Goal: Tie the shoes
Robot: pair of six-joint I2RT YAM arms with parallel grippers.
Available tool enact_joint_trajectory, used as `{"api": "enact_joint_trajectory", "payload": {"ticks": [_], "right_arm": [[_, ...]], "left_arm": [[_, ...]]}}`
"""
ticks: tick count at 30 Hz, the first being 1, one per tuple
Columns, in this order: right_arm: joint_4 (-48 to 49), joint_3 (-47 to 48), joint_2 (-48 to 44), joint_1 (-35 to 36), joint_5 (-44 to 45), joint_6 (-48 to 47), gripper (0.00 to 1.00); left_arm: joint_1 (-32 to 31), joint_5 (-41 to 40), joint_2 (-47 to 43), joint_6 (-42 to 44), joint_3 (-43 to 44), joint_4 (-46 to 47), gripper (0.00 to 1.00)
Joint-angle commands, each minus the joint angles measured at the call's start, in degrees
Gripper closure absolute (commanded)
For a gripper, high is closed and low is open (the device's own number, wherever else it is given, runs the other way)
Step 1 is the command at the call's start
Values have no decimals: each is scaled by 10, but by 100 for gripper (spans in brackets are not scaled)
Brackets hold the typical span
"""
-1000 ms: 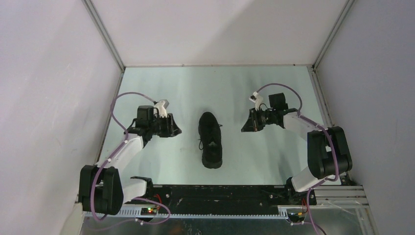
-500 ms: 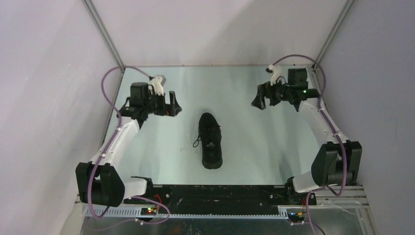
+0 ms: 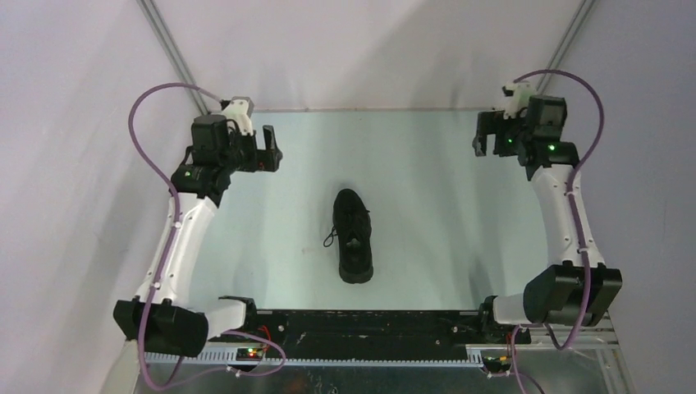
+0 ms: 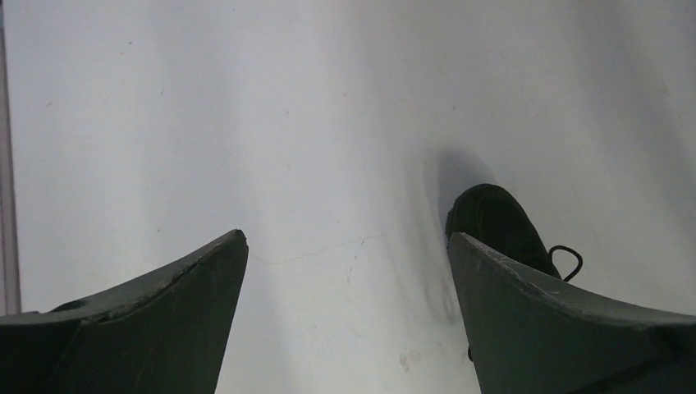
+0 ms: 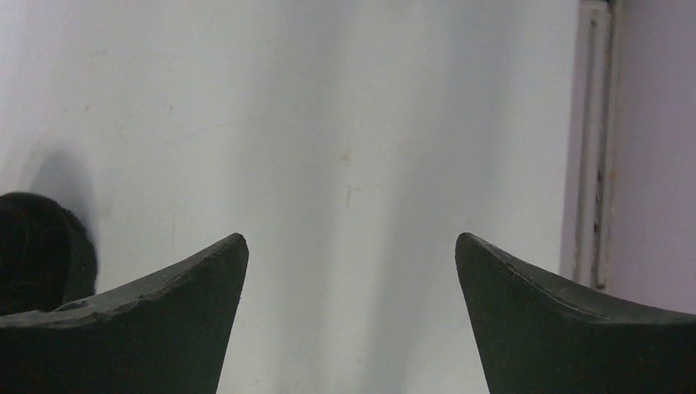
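A single black low-top shoe [image 3: 353, 236] lies in the middle of the table, its long axis running from near to far. A small lace loop [image 3: 330, 240] sticks out on its left side. My left gripper [image 3: 269, 149] hangs high at the far left, well away from the shoe, open with nothing in it. My right gripper [image 3: 486, 135] hangs high at the far right, also open and holding nothing. In the left wrist view the shoe [image 4: 492, 220] peeks from behind the right finger of the left gripper [image 4: 346, 236]. In the right wrist view the shoe [image 5: 37, 246] sits beside the left finger of the right gripper [image 5: 351, 238].
Pale walls close in the table on the left, the back and the right. A metal corner rail [image 5: 595, 164] runs along the right wall near my right gripper. The arm bases and a black cable strip [image 3: 369, 332] line the near edge.
Both arms have risen and swung outward and back from beside the shoe toward the far corners. Both grippers have opened wide. The shoe has not moved.
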Motion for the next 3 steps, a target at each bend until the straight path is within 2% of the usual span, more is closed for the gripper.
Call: {"api": "enact_joint_trajectory", "payload": {"ticks": [1, 3], "right_arm": [[-23, 11, -45, -37, -14, 37, 1], [-22, -5, -63, -46, -22, 45, 0]], "left_arm": [[3, -48, -14, 7, 19, -67, 0], [3, -48, -15, -6, 12, -83, 0]]}}
